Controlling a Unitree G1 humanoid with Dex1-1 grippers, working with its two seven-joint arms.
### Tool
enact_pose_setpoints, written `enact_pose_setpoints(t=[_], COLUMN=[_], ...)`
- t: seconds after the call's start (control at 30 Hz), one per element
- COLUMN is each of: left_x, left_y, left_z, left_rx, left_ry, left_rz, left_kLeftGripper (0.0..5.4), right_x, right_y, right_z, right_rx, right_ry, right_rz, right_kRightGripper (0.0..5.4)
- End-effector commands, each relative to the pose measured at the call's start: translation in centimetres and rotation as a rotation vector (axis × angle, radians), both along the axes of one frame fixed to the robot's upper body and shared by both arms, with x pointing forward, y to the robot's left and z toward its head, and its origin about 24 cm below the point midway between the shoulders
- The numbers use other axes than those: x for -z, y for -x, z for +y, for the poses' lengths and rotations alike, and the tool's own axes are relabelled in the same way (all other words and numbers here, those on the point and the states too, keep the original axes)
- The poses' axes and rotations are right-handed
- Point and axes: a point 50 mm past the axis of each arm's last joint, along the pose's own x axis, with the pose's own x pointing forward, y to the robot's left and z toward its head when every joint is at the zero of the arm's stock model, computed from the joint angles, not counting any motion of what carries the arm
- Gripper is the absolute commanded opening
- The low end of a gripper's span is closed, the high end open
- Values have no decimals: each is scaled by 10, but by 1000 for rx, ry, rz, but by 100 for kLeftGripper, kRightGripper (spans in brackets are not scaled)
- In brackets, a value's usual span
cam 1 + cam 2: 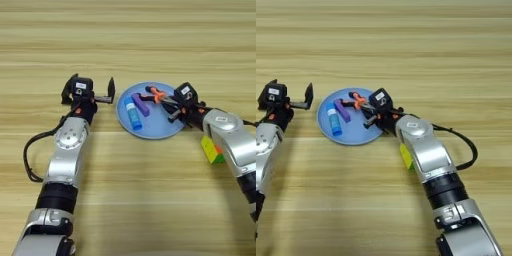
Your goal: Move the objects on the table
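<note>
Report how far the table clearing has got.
Looks done: the glue stick and purple bar lie on the blue plate. In hand: the right gripper is over the plate at the orange-handled pliers, which rest on the plate; whether it grips them is unclear. Left: the puzzle cube sits on the table, beside the right arm. The left gripper waits open beside the plate.

Pale wooden plank table

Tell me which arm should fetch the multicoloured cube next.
Probably right: the multicoloured puzzle cube lies beside the right forearm, and the right gripper is over the round blue plate; the left gripper is farther off.
</note>
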Motion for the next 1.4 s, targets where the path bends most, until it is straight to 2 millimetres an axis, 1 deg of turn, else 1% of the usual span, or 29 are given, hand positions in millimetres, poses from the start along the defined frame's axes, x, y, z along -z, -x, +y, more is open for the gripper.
enact_pose_setpoints(t=[0.03,0.8,1.2,1.4], left_x=[4,5,5,5], left_y=[1,0,-1,-1], left_z=[3,0,1,0], left_rx=[-7,-1,-1,-1], left_ry=[1,0,-2,-1], left_rz=[23,27,27,28], left_kLeftGripper=[540,540,540,540], right_x=[-6,-17,-28,-32], right_y=[1,0,0,0], right_z=[-2,-4,0,-2], right_rx=[7,12,-2,4], right_ry=[-20,-50,-76,-79], right_rz=[-16,-62,-105,-118], right_kRightGripper=[89,89,89,89])
